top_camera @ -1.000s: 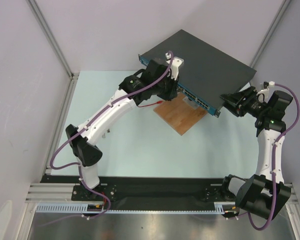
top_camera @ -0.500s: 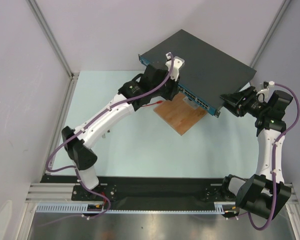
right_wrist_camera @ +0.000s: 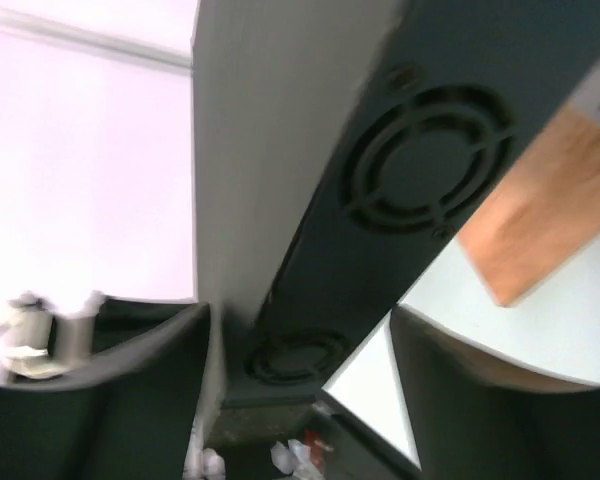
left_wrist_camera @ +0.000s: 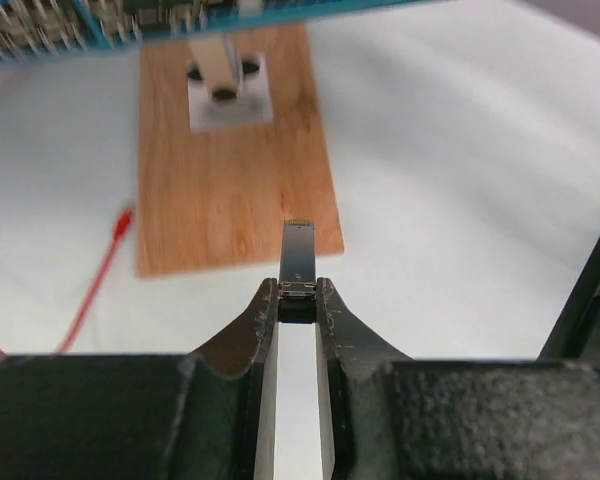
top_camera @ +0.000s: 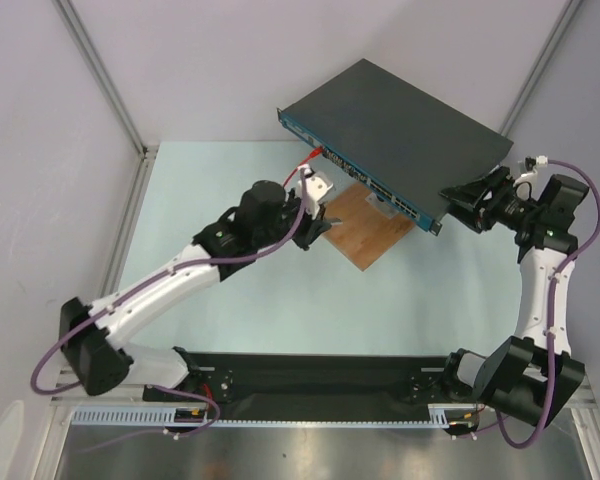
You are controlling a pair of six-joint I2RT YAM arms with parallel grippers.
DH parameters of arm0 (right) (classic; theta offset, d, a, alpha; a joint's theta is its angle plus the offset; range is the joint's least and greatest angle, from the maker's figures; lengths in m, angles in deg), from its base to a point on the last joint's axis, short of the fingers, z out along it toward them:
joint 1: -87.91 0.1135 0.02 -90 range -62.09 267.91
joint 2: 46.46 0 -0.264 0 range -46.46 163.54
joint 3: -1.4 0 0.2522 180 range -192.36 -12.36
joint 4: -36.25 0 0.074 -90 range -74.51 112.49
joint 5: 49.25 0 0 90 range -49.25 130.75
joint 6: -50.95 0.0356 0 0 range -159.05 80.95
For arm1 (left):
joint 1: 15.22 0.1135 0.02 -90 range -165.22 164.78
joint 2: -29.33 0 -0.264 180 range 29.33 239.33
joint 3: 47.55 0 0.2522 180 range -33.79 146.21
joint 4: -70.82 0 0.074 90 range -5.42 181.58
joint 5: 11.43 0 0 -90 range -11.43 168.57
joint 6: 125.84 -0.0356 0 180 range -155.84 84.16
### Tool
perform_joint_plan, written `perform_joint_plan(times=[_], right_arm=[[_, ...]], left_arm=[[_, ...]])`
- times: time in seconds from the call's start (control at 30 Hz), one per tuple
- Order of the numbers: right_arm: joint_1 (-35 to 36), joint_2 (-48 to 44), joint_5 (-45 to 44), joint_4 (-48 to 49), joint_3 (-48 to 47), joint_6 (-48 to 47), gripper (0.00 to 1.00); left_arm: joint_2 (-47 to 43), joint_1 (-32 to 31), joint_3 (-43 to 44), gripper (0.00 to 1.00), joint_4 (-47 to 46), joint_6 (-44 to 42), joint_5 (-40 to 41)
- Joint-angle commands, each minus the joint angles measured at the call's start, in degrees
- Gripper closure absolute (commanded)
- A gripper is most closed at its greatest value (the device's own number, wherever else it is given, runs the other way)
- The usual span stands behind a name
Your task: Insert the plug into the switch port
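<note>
Left gripper (left_wrist_camera: 298,292) pinches slim dark plug (left_wrist_camera: 298,255). Its tip is over the near edge of the wooden board (left_wrist_camera: 230,170), short of the switch (top_camera: 395,125) ports. White bracket (left_wrist_camera: 228,85) on board stands between. Red cable (left_wrist_camera: 98,275) lies left. Right gripper (right_wrist_camera: 300,330) fingers spread, straddling the switch's vented end.

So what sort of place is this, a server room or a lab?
Most likely a robotics lab test cell: the left arm and right arm bolted to a base rail, plain walls with metal frame posts, and a lone switch set over a wooden board.
</note>
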Motion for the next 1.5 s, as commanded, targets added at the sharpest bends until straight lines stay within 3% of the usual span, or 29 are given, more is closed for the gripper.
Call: perform_joint_plan(times=[0.0,0.03,0.13,0.27,0.37,0.43,0.47,0.57,0.6,0.73,0.83,1.27,1.37,1.47], right_arm=[[-1.2,0.1,3.4,-0.2,-3.5,-13.2,0.21],[-3.1,-0.2,4.6,-2.4,-4.4,-13.9,0.12],[-8.5,-0.6,7.7,-8.5,-6.5,-18.0,0.01],[-17.2,-0.7,12.9,-14.2,-10.8,-21.4,0.0],[-19.1,-1.9,14.5,-10.5,-15.0,-17.3,0.01],[-17.0,-4.0,14.2,-3.3,-15.2,-9.7,0.02],[-15.6,-4.6,13.9,7.0,-14.6,-0.3,0.05],[-6.5,-5.2,9.8,15.8,-15.1,6.5,0.1],[0.1,-4.8,8.6,15.3,-15.8,6.1,0.1],[14.9,-0.8,1.1,11.1,-18.9,2.2,0.12],[21.7,1.0,-0.7,13.9,-19.2,3.6,0.13],[33.0,4.4,0.7,20.7,-18.9,8.5,0.33],[34.3,4.6,1.0,23.1,-18.6,9.2,0.42],[34.9,4.3,1.3,23.3,-18.1,9.4,0.61]], left_arm=[[-7.8,0.1,-3.8,1.0,-13.5,-6.7,-5.9],[-9.4,0.1,-5.5,1.0,-14.3,-8.0,-6.6],[-11.9,0.1,-7.1,1.0,-17.7,-9.7,-7.8],[-13.3,-0.2,-8.0,1.0,-22.2,-11.0,-9.1],[-12.6,-1.1,-6.7,1.0,-24.7,-13.2,-9.1],[-12.1,-1.7,-5.4,1.0,-27.1,-14.0,-9.1],[-11.4,-2.4,-5.0,1.0,-27.8,-14.8,-8.8],[-10.4,-3.9,-3.9,1.0,-31.7,-16.4,-8.6],[-10.1,-4.4,-3.6,1.0,-33.5,-16.9,-8.2],[-9.1,-6.9,-3.2,1.0,-37.0,-18.5,-6.8],[-8.5,-7.6,-3.0,1.0,-38.5,-18.7,-6.0],[-6.4,-8.3,-2.7,1.0,-39.7,-19.1,-4.5],[-5.7,-8.3,-2.2,1.0,-39.3,-18.8,-4.1],[-5.1,-8.2,-1.7,1.0,-38.8,-18.9,-3.9]])
